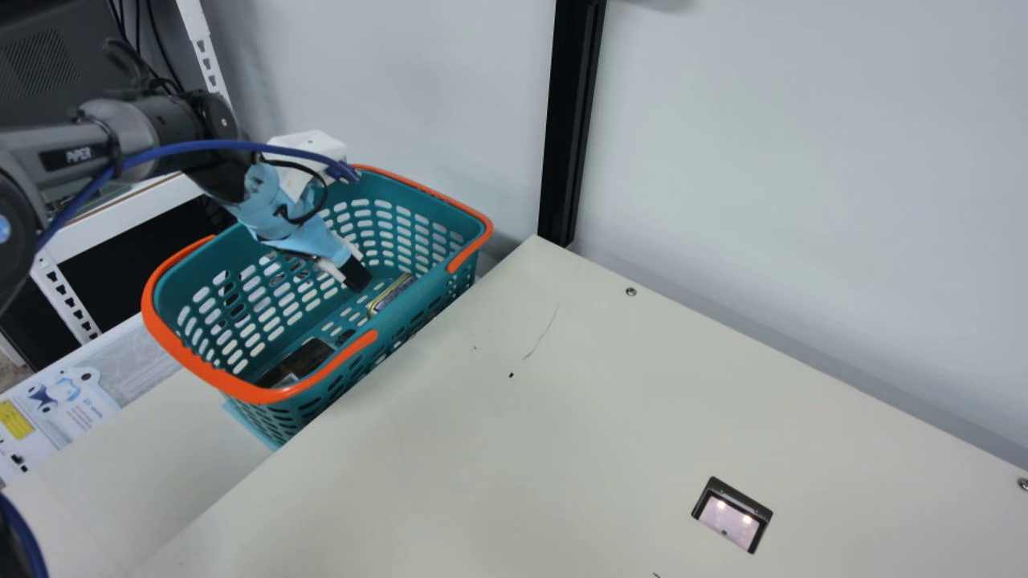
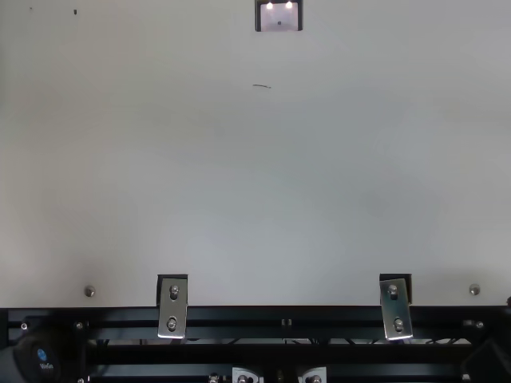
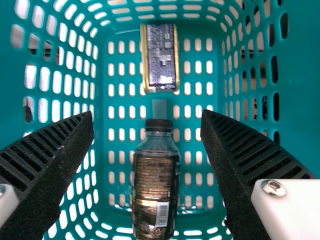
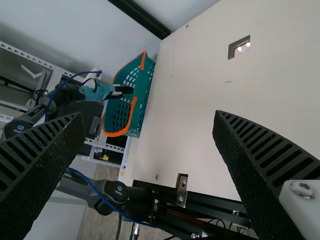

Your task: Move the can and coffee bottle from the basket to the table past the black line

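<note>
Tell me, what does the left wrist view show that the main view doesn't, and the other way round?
Left wrist view: the bottle's black cap and barcode, and the slotted ribs on the gripper's pads.
Main view: the basket's orange handles, the cream table beside it and a black post at the wall.
Both: the teal basket, the can and bottle inside it, and the left gripper.
</note>
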Robot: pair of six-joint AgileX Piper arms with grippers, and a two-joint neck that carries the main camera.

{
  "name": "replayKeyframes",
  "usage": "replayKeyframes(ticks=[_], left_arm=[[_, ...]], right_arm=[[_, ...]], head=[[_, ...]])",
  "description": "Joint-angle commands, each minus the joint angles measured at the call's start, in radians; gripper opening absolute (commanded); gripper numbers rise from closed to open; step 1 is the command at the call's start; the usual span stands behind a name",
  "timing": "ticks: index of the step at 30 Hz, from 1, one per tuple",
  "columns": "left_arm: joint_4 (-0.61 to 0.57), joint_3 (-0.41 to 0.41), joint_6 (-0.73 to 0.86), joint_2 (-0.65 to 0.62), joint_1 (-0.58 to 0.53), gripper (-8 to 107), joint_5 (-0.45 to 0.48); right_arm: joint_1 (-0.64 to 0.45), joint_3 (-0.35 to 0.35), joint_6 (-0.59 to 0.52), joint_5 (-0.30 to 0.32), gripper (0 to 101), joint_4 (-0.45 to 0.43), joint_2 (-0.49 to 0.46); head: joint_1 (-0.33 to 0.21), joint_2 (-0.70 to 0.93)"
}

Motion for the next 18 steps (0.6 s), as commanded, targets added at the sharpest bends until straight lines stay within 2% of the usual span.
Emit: replayKeyframes(ticks=[1,11,18], left_arm=[[0.025,-0.019,-0.036,0.023,-0.006,90,0.010],[0.177,-0.182,-0.223,0.185,-0.059,90,0.117],[0.196,-0.301,-0.255,0.288,-0.087,90,0.165]], right_arm=[[0.000,0.000,0.000,0.000,101,0.000,0.000],[0.000,0.000,0.000,0.000,101,0.000,0.000],[0.000,0.000,0.000,0.000,101,0.000,0.000]], head=[[-0.033,0.020],[-0.033,0.020],[-0.033,0.020]])
